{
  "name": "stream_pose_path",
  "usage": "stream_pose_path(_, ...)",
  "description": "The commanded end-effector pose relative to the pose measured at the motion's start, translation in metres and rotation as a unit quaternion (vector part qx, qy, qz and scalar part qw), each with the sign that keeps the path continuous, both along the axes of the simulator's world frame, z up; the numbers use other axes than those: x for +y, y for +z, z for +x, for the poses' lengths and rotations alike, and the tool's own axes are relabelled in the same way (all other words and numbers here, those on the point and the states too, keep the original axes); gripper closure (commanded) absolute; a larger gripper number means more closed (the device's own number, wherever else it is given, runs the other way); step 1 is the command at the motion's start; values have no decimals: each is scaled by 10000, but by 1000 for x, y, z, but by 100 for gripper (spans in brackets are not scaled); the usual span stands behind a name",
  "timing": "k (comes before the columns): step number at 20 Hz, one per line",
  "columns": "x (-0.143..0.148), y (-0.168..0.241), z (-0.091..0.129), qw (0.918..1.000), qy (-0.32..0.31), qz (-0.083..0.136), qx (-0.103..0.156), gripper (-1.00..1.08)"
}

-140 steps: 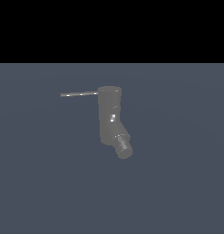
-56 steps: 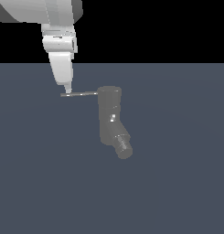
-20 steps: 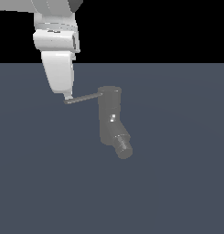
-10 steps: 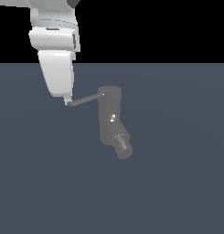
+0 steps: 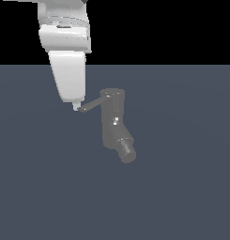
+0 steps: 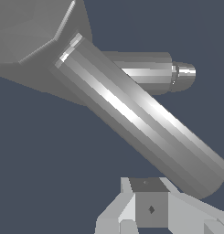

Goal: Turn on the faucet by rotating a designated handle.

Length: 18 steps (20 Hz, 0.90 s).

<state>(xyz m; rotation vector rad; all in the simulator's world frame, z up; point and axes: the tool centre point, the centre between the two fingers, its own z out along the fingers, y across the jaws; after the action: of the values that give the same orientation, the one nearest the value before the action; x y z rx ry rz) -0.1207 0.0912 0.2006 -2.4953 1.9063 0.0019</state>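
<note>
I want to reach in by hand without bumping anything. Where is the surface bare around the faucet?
Bare: the whole stretch on the exterior view's right of the faucet, and the wide foreground below its spout. Crowded: the exterior view's left, where the gripper meets the handle tip.

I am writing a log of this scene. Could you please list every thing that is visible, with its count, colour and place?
faucet: one, dull grey, upright body at the middle of the exterior view, angled lower part.
spout tip: one, darker grey, ribbed, at the faucet's low end.
handle: one, thin grey rod, reaching from the faucet top toward the exterior view's left.
floor: one, dark blue-grey, under everything.
arm: one, white, above the handle's free end.
pincer: one, white, at the handle's tip.
</note>
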Motion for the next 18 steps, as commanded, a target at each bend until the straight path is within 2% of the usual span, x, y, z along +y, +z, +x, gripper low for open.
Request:
stream_pose_path(1,-16,0,-3,10000,-81,-2,-3,108)
stream_pose_path(18,-70,1,-35,10000,-77,-7,-1,108)
